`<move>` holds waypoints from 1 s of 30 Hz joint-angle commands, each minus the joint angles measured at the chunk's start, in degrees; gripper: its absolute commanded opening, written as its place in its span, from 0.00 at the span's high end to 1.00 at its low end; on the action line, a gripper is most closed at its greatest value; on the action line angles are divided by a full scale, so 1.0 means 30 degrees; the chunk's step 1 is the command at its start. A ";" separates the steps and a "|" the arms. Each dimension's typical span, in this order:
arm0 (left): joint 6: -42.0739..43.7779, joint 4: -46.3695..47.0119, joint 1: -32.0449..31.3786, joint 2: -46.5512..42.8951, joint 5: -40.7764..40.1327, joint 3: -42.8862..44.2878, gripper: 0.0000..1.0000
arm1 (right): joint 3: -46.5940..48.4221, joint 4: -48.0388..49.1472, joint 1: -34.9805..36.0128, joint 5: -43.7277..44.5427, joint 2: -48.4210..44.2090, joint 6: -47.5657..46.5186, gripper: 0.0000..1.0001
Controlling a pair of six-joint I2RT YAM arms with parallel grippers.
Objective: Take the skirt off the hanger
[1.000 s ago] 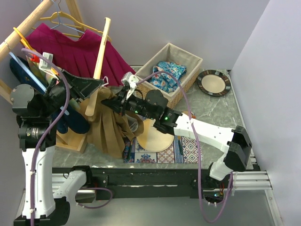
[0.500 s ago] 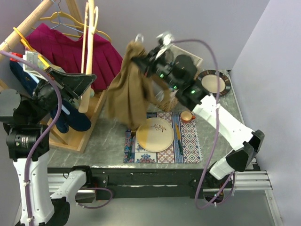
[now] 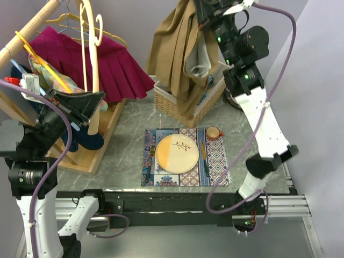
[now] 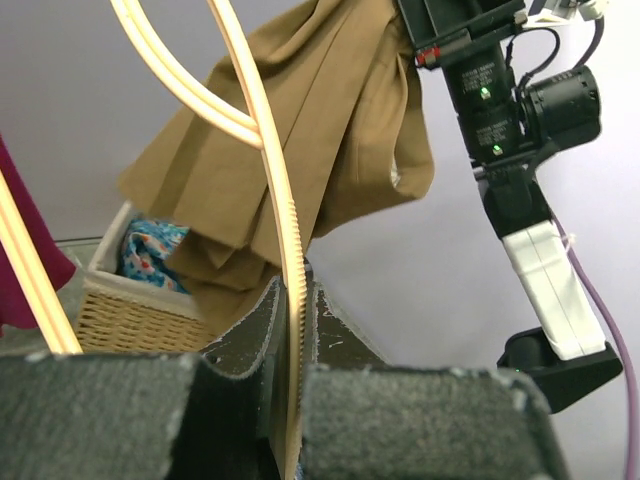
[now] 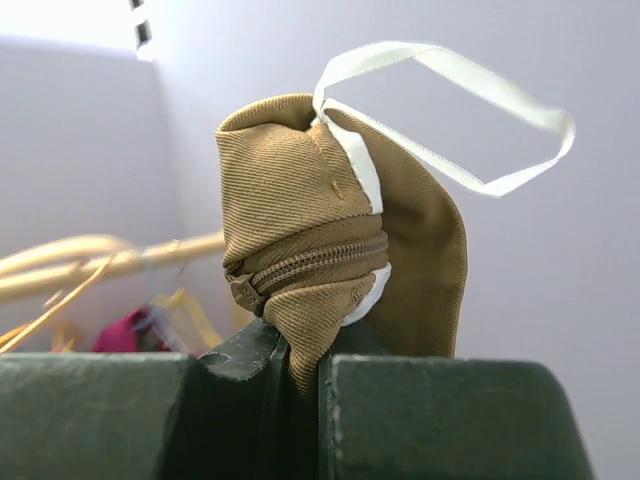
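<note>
The tan pleated skirt (image 3: 177, 59) hangs free in the air above the wicker basket, clear of the hanger. My right gripper (image 3: 200, 13) is high at the back, shut on the skirt's waistband by the zipper (image 5: 310, 270), with a white ribbon loop sticking up. The pale wooden hanger (image 3: 85, 59) stands upright at the left with no garment on it. My left gripper (image 3: 91, 105) is shut on its bar; in the left wrist view the ridged bar (image 4: 262, 150) runs between the closed jaws of my left gripper (image 4: 292, 290), with the skirt (image 4: 310, 130) beyond it.
A wicker basket (image 3: 164, 103) holding blue patterned cloth sits under the skirt. A magenta skirt (image 3: 115, 67) hangs on the wooden rack (image 3: 32, 27) at the left. A patterned placemat (image 3: 217, 166) carries a plate (image 3: 180, 153), cutlery and a small cup (image 3: 214, 132).
My right gripper has lifted the tan skirt up and away to the back right, off the hanger. My left gripper has swung the bare hanger upright.
</note>
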 commanded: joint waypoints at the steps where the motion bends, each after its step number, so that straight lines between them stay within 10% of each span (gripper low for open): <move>1: 0.1208 0.0526 -0.0191 -0.0496 -0.1513 -0.0265 0.99 | 0.2164 0.4502 -0.1525 -0.0049 0.2447 -0.0040 1.00; 12: 0.1563 0.0377 -0.0280 -0.1492 -0.1925 0.0030 0.99 | 0.1760 0.7495 -0.4486 0.0359 0.5853 0.1131 1.00; 19: 0.1388 0.0788 -0.0280 -0.1348 -0.1838 -0.0207 0.99 | -1.0379 1.1005 -0.4458 0.0886 0.3423 0.4086 1.00; 30: 0.1271 0.0846 -0.0280 -0.0585 -0.2071 0.0264 0.99 | -1.4360 0.4396 -0.3022 0.3990 0.4211 0.4940 1.00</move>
